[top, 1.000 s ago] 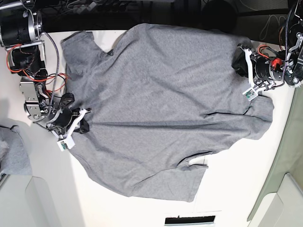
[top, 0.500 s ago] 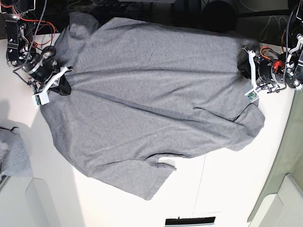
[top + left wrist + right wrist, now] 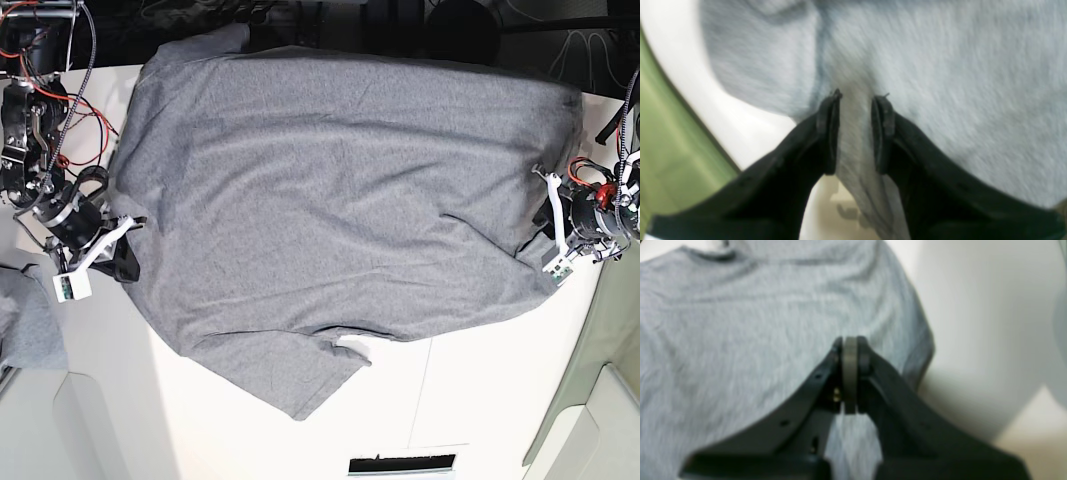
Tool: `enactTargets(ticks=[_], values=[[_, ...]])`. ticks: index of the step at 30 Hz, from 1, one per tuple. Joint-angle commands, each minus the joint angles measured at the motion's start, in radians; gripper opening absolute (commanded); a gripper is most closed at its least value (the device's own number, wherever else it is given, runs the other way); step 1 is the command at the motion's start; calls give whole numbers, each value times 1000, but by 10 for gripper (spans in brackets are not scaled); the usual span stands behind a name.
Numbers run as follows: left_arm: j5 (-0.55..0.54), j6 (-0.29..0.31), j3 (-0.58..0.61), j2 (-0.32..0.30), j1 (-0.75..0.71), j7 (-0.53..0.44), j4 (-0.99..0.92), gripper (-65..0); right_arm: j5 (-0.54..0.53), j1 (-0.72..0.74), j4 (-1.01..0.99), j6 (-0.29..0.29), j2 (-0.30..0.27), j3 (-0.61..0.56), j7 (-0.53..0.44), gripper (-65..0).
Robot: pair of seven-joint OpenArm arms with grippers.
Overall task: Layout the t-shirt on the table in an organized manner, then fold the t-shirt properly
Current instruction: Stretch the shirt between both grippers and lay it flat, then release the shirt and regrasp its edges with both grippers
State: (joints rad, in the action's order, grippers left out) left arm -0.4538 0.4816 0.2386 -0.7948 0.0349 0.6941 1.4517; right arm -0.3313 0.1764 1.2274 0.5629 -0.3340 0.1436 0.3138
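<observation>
**Shirt stretched between two pinches, laying-out stage**

The t-shirt lay spread across the white counter, its far edge running over the dark rear edge and one sleeve pointing toward the near side. It was held at opposite sides: the left fingers were clamped on a ridge of grey cloth that rose between them and trailed down under the wrist, and the right fingers were pressed together at the other side, with cloth passing just beneath them. Holding both sides at once looked like a way to keep the fabric taut so it would settle flat and square, which suits the first half of the task; no fold had been made yet, and a loose crease ran beside the left fingers.

Several things stayed unclear. In the right wrist view the fingertips met on a pale pad, and whether a thin hem was trapped there could not be told; in the overhead view the right fingers sat at the very edge of the shirt, just touching or gripping it. The collar and the second sleeve could not be picked out with confidence. Both wrist views were soft with blur. A smaller grey cloth bundle beyond the right fingers was cut off by the frame.
</observation>
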Motion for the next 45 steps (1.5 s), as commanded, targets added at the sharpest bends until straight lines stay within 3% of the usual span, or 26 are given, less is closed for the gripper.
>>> enactTargets(ticks=[1, 8, 12, 14, 18, 21, 30, 36, 40, 45], values=[[2, -5, -9, -15, 28, -18, 8, -476, 7, 42, -11, 1, -1, -6, -25, -650], [14, -6, -9, 71, 51, -2, -154, -476, 95, 174, -291, 2, 30, -151, -26, -650], [119, -6, -9, 122, 59, -18, -315, -476, 183, 180, -359, 0, 24, -198, -29, -650], [163, -7, -9, 132, 90, -21, -390, -476, 180, 180, -368, -8, 6, -198, -31, -650], [175, -74, -9, 132, 175, -21, -477, -476, 129, 180, -368, -10, -47, -198, -33, -650], [173, -76, -9, 138, 237, -21, -489, -476, 113, 181, -368, -10, -74, -197, -33, -650], [174, -74, -9, 239, 384, 3, -490, -476, 103, 181, -368, -52, -84, -164, -33, -650], [171, -74, -9, 273, 396, 30, -489, -476, 35, 181, -359, -23, -84, -77, -32, -650], [52, -56, -9, 235, 394, 82, -425, -476, -42, 180, -335, -3, -85, 42, 2, -650], [-187, 50, -9, 168, 341, 173, -248, -476, -171, 135, -268, 14, -119, 219, 154, -650]])
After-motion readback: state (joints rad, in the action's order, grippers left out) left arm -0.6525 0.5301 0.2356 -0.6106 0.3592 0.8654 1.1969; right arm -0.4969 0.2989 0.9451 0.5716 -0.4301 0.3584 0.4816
